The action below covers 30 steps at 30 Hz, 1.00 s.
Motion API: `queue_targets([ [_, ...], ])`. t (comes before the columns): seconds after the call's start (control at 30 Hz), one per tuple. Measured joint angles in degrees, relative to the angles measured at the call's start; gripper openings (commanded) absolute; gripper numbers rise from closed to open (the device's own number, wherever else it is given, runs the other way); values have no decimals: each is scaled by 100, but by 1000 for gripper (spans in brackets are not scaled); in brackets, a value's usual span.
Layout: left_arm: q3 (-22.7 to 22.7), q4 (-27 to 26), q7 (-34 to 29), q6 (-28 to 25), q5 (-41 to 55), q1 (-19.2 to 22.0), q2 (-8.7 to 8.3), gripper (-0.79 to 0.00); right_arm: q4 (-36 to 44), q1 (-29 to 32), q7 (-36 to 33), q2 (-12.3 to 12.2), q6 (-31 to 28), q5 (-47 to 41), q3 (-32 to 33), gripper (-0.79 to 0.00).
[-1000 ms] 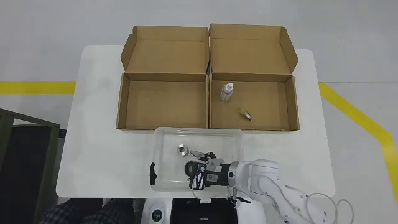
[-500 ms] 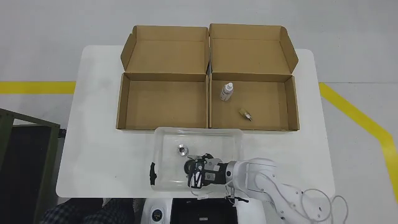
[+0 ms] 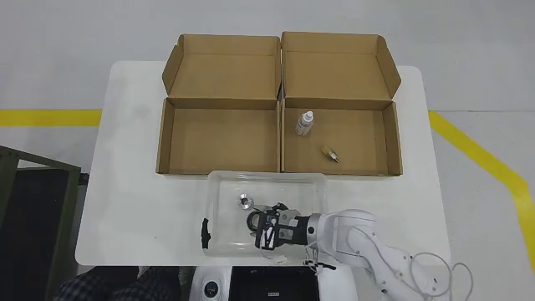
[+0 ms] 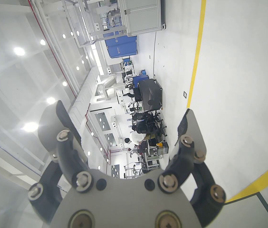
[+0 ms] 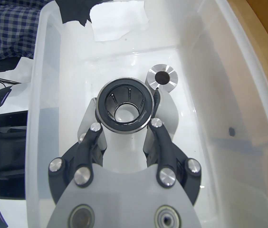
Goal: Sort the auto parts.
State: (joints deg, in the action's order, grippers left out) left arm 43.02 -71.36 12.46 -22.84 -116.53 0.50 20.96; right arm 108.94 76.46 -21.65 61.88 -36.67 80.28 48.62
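My right gripper (image 5: 125, 98) is inside the clear plastic bin (image 5: 231, 24), shut on a black ring-shaped bearing (image 5: 124, 106) with a hollow centre. A short silver cylinder with a dark hole (image 5: 162, 77) stands on the bin floor, right beside one finger. From above, the right gripper (image 3: 266, 221) sits mid-bin, with the silver cylinder (image 3: 243, 201) just to its left. My left gripper (image 4: 124, 112) is open with nothing between its fingers, pointing out into the room.
Two open cardboard boxes stand behind the bin: the left box (image 3: 219, 140) is bare, and the right box (image 3: 372, 138) holds a small white bottle-shaped part (image 3: 304, 122) and a small brass part (image 3: 328, 152). Black tape (image 5: 81, 5) marks the bin rim.
The right gripper has shifted slightly inside the bin, a little toward the boxes. The silver cylinder and the parts in the right box have stayed put.
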Motion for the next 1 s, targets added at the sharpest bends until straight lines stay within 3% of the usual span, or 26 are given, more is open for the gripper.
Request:
queue_targets([
  [0.4,0,0,0,0,0,0,0,0,390,309,287,-144,-226,-585,707,-785],
  [1.0,0,0,0,0,0,0,0,0,608,557,469,-322,-696,-2476,1913,-785],
])
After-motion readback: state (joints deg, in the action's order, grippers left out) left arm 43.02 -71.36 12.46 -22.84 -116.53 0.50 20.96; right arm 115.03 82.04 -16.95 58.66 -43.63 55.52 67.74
